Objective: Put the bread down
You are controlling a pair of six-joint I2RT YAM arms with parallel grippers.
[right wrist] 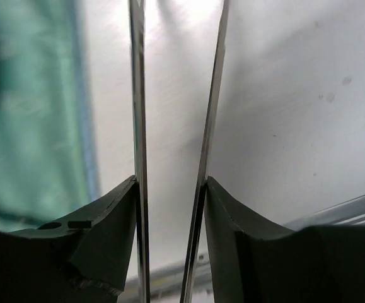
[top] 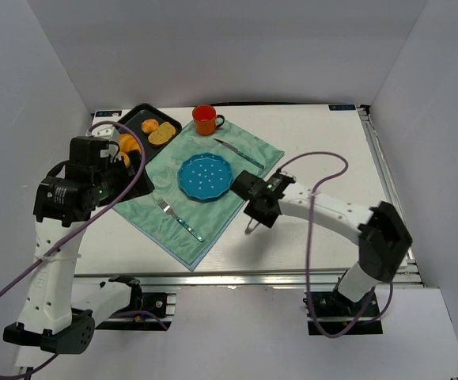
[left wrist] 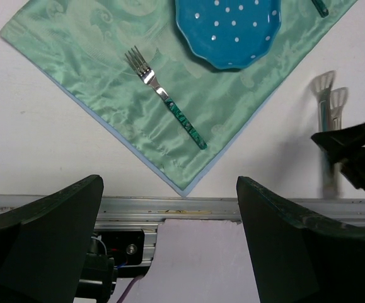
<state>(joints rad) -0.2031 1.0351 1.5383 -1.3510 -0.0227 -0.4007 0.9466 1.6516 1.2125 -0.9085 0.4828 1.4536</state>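
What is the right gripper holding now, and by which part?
Metal tongs: the right gripper presses its fingers against the outsides of the two arms, back from the tips. The left gripper is open and holds nothing.

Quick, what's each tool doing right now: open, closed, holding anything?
Left tool: open, holding nothing.
Right tool: closed on the metal tongs.

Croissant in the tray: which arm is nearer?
Left. The left arm is right by the croissant at the tray's near end; the right arm is to the right of the blue plate, holding tongs.
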